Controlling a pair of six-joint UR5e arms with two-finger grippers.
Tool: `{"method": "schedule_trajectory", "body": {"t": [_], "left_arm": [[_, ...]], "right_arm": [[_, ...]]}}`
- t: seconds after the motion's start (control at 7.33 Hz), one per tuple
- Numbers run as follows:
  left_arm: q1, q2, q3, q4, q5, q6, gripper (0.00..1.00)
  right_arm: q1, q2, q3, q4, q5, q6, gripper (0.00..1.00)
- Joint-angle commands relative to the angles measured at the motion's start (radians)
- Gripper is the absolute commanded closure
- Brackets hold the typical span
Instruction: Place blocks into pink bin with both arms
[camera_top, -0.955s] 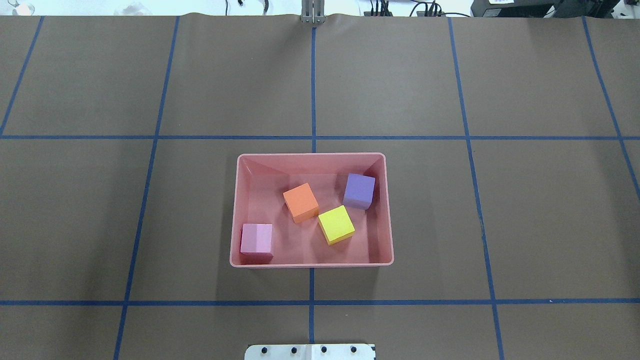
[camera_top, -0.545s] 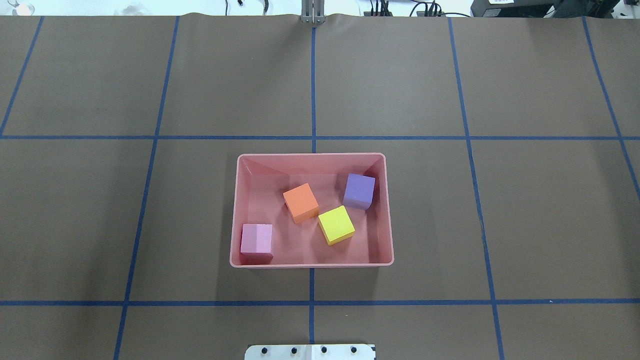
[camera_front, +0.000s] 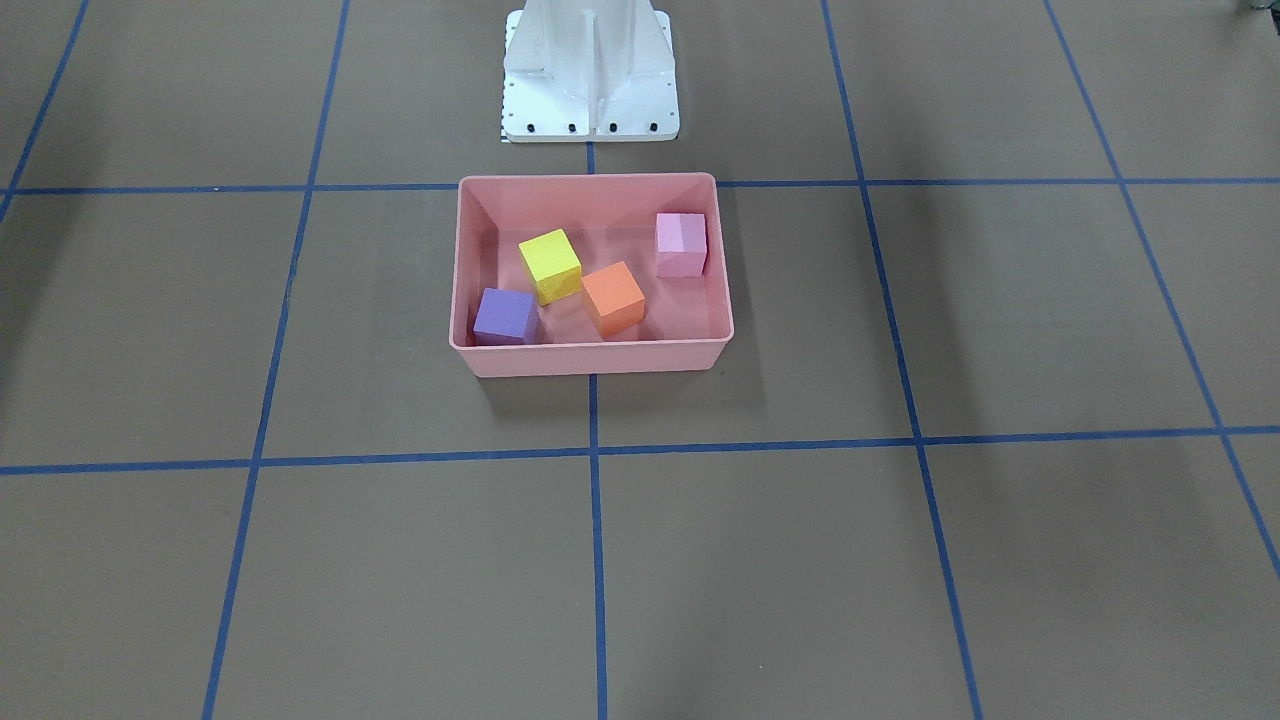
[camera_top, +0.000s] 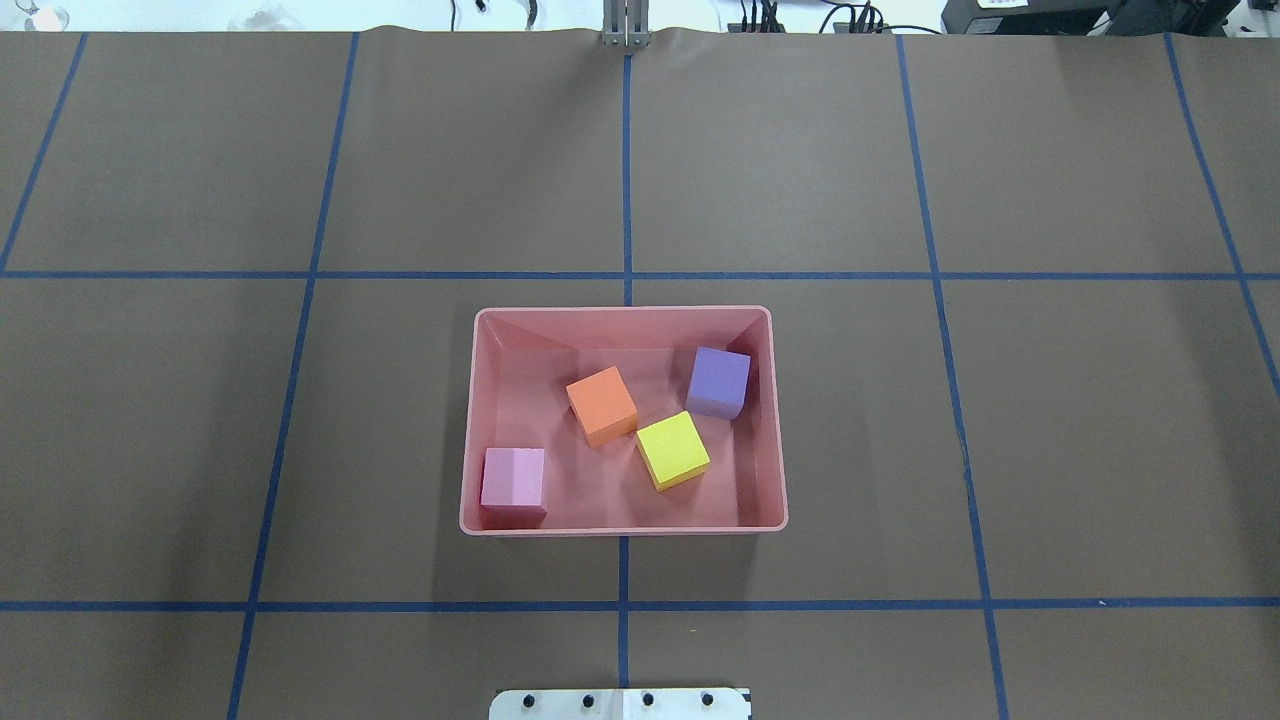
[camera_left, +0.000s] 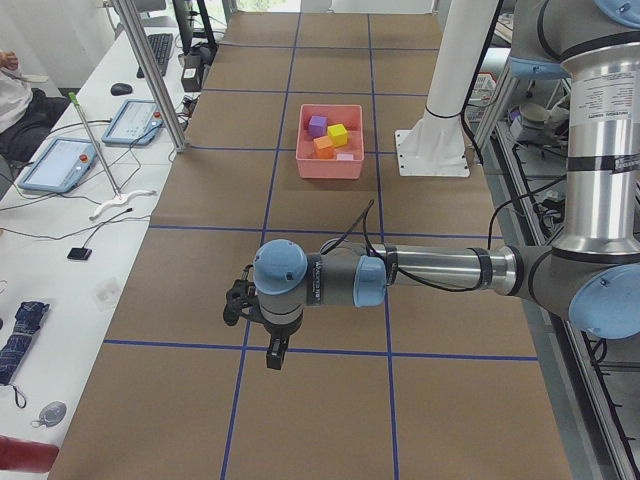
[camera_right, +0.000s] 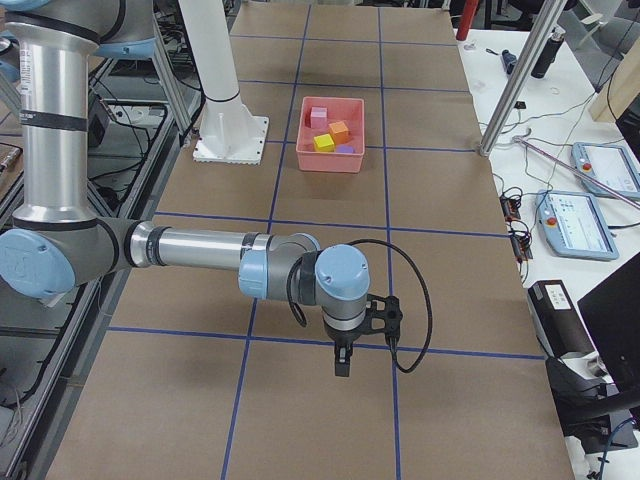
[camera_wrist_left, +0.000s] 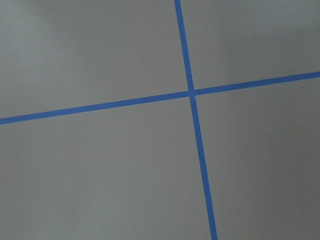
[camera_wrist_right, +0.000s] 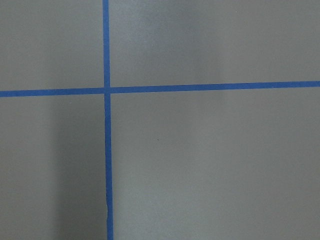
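The left gripper (camera_left: 274, 355) and right gripper (camera_right: 342, 362) are being held above the table (camera_top: 1000, 450), well apart from the pink bin (camera_top: 620, 311); whether they are parted cannot be told. The orange block (camera_top: 601, 404), yellow block (camera_top: 672, 449), purple block (camera_top: 719, 380) and light-pink block (camera_top: 513, 477) are being contained in it.

I see the table (camera_top: 1100, 420) papered brown, gridded with blue tape (camera_top: 627, 180). White benches (camera_left: 45, 245) line one long side, carrying tablets (camera_left: 58, 165); a metal post (camera_left: 150, 75) stands beside one.
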Motion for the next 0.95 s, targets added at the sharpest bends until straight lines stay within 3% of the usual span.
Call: {"method": "schedule_trajectory", "body": {"t": [0.0, 0.82], "left_arm": [[0.0, 0.001, 0.0, 0.0, 0.0, 0.0, 0.0], [0.0, 0.002, 0.0, 0.0, 0.0, 0.0, 0.0]], "right_arm": [[-0.038, 0.008, 0.017, 0.0, -0.021, 0.026, 0.0], [-0.038, 0.004, 0.018, 0.003, -0.012, 0.026, 0.0]]}}
